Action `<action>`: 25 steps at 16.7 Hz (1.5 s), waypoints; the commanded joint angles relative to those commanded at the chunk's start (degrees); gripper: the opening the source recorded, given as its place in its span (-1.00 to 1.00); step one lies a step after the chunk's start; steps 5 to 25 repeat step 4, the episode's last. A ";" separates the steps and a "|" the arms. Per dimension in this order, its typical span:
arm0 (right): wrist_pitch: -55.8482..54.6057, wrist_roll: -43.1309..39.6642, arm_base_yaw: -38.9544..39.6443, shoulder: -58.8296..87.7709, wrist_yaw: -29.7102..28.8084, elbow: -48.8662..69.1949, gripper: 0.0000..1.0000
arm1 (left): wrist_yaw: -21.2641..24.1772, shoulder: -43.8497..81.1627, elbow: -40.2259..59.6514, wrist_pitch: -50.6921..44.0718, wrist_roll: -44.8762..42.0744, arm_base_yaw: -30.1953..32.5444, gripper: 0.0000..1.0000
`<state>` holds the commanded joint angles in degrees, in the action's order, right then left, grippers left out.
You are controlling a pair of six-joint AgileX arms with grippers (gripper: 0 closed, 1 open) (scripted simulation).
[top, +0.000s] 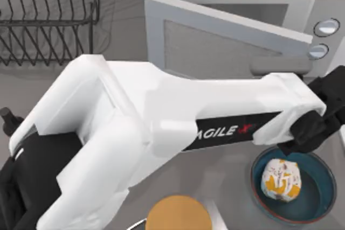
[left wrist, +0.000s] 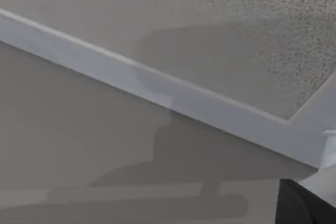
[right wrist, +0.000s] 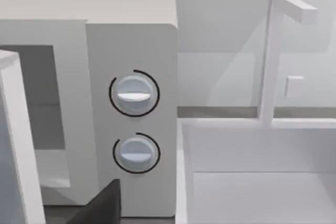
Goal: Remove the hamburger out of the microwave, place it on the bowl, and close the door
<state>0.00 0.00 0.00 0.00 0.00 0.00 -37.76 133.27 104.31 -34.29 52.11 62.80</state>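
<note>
The left arm reaches long across the table (top: 226,171) from the top view's left, its white forearm carrying the AgileX lettering, and its dark left hand (top: 315,127) sits out at the far right end of that reach. Whether that hand is released or clenched, I cannot tell; the fingers are lost in the dark shape of the wrist.

Just below the hand in the top view lies the bowl (top: 318,200), blue-teal inside with a reddish-brown rim, and the hamburger (top: 280,180) is sitting in it, white wrapping with orange-yellow patches, a little toward the arm's side of the bowl. Hand and hamburger are near each other but apart.

On the hand's other side stands the microwave (top: 323,4), white, its two round knobs (top: 326,27) just beyond the hand. The door (top: 215,41) stands partly open, swung out at an angle from the cavity, with its grey mesh window facing the arm; the forearm runs just in front of it. The left wrist view looks closely at that mesh window (left wrist: 273,40) and its pale frame.

From the right wrist view, the microwave's knob panel (right wrist: 134,119) faces the camera, the door's edge (right wrist: 21,140) beside it, and a dark fingertip (right wrist: 102,205) of the right hand pokes in low; I cannot tell its state.

Far from the left hand, a black wire rack (top: 48,14) stands at the table's back left, and an orange-tan disc (top: 178,214) lies under the forearm at the near edge.
</note>
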 joint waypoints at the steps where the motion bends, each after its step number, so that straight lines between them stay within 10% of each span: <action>1: 0.00 0.00 0.00 0.00 0.00 0.00 1.00 | 0.74 1.38 1.98 0.64 -1.97 -1.71 -1.00; 25: 0.00 0.00 0.00 0.00 0.00 0.00 1.00 | 1.77 3.31 4.28 1.54 -4.28 -3.95 -1.00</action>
